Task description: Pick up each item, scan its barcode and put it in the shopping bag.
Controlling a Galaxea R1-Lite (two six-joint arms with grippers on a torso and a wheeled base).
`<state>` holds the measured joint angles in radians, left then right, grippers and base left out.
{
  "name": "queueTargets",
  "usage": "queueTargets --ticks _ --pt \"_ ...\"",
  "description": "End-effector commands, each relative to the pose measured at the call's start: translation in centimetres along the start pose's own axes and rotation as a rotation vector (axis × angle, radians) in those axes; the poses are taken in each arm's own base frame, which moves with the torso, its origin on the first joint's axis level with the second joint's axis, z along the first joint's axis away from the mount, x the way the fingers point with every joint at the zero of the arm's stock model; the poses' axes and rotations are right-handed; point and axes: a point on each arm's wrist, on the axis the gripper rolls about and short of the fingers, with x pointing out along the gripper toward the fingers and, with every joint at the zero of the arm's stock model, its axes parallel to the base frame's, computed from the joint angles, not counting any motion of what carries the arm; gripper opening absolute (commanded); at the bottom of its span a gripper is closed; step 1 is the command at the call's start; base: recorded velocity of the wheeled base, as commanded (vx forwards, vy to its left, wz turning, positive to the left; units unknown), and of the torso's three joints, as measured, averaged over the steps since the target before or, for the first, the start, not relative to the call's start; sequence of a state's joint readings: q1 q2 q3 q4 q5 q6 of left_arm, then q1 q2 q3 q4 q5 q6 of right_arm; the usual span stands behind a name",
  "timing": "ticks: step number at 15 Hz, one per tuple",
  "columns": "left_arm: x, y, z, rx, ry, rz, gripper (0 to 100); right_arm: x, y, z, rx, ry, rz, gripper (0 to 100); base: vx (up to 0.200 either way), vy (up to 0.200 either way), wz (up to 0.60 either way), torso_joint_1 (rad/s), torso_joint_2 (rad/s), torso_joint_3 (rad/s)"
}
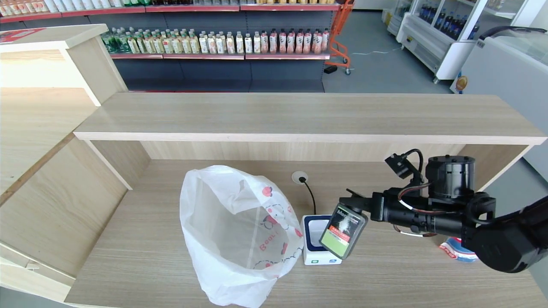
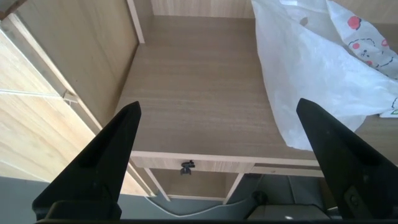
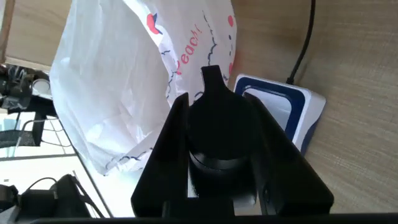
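Observation:
My right gripper (image 1: pixel 347 206) is shut on a flat packet (image 1: pixel 343 231) with a dark top and a green lower label. It holds the packet tilted just above the white and blue barcode scanner (image 1: pixel 312 246) on the counter. In the right wrist view the dark packet (image 3: pixel 217 146) sits between the fingers, with the scanner (image 3: pixel 292 109) right behind it. The white shopping bag (image 1: pixel 239 233) with red cartoon prints stands open to the left of the scanner. My left gripper (image 2: pixel 217 162) is open and hangs off the counter's near left edge, beside the bag (image 2: pixel 317 68).
A red, white and blue packet (image 1: pixel 456 250) lies on the counter under my right arm. The scanner's black cable (image 1: pixel 309 194) runs to a round outlet (image 1: pixel 299 176). A raised wooden ledge (image 1: pixel 308 117) borders the counter at the back and left.

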<state>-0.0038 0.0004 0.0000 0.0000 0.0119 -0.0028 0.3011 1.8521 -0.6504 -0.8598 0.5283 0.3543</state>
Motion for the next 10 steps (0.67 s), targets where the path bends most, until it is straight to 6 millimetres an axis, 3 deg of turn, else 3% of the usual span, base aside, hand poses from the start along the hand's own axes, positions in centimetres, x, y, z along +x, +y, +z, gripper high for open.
queueTargets --ticks 1,6,10 --pt "0.0 0.0 0.0 0.000 0.000 0.001 100 2.1 -1.8 -1.7 -0.013 0.045 -0.010 0 0.000 0.000 0.00 0.000 0.00 0.000" --pt "0.0 0.0 0.0 0.000 0.000 0.001 100 5.0 -3.0 -2.4 -0.031 0.030 0.016 0 0.000 0.000 0.00 0.000 0.00 0.000" --pt "0.0 0.0 0.0 0.000 0.000 0.003 100 7.1 -3.1 -1.7 -0.058 0.007 0.038 0 0.000 0.000 0.00 0.000 0.00 0.000"
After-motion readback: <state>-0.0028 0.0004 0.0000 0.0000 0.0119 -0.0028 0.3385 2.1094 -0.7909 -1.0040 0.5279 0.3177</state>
